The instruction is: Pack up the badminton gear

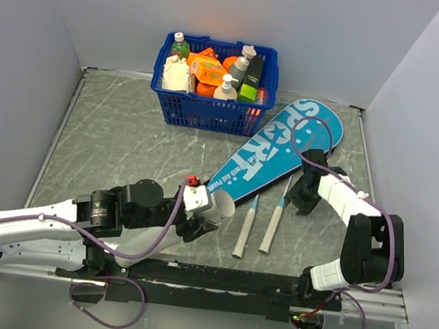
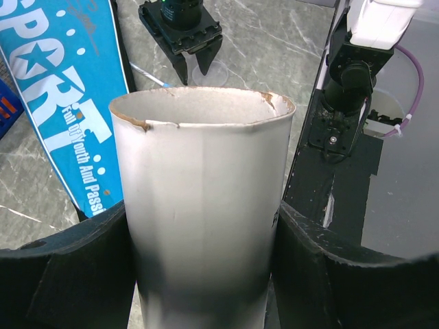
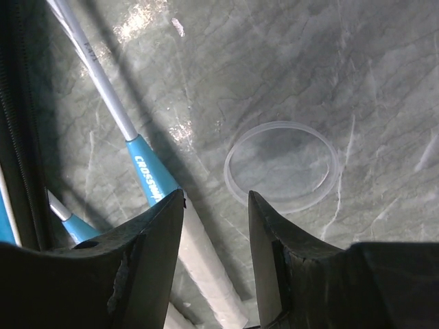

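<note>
Tabletop (image 1: pixel 115 150) free left; case (image 1: pixel 287 145), basket (image 1: pixel 210 112) behind

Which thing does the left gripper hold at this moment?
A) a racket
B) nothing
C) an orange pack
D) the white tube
D: in the left wrist view, the left gripper is closed on both sides of the white tube.

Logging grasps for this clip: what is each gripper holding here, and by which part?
The left gripper clamps the white tube around its side wall, short of the open end. The right gripper holds nothing; its jaws stand apart above the table.
</note>
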Robot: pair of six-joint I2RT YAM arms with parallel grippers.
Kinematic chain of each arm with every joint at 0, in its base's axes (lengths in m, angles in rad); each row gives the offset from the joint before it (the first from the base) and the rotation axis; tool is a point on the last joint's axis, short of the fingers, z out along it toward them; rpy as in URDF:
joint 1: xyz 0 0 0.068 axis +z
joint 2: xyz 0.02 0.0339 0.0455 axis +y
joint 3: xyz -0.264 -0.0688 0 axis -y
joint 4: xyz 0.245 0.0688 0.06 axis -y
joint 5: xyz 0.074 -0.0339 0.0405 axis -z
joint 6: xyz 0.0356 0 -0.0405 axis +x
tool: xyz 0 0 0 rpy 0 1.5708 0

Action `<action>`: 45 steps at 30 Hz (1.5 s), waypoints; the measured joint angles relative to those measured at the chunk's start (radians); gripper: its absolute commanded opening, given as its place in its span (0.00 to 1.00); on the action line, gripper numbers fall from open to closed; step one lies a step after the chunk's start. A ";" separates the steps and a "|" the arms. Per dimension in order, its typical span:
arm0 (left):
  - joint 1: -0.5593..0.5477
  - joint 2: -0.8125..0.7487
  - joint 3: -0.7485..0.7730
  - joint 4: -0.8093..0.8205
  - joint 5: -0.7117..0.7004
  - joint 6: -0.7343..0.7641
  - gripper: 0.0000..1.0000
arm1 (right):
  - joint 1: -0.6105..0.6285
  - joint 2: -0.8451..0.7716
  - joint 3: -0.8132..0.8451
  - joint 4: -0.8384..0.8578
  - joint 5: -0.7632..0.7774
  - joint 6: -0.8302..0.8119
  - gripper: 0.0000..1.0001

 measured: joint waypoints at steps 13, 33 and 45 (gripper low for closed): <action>0.000 0.004 0.000 0.003 0.000 0.000 0.01 | -0.007 0.067 -0.025 0.048 -0.007 0.000 0.39; 0.000 0.005 0.000 0.003 0.000 0.000 0.01 | -0.008 0.081 -0.028 0.073 -0.024 -0.005 0.06; 0.000 0.034 0.000 0.019 0.000 0.000 0.01 | -0.008 -0.149 0.016 -0.043 -0.028 -0.061 0.06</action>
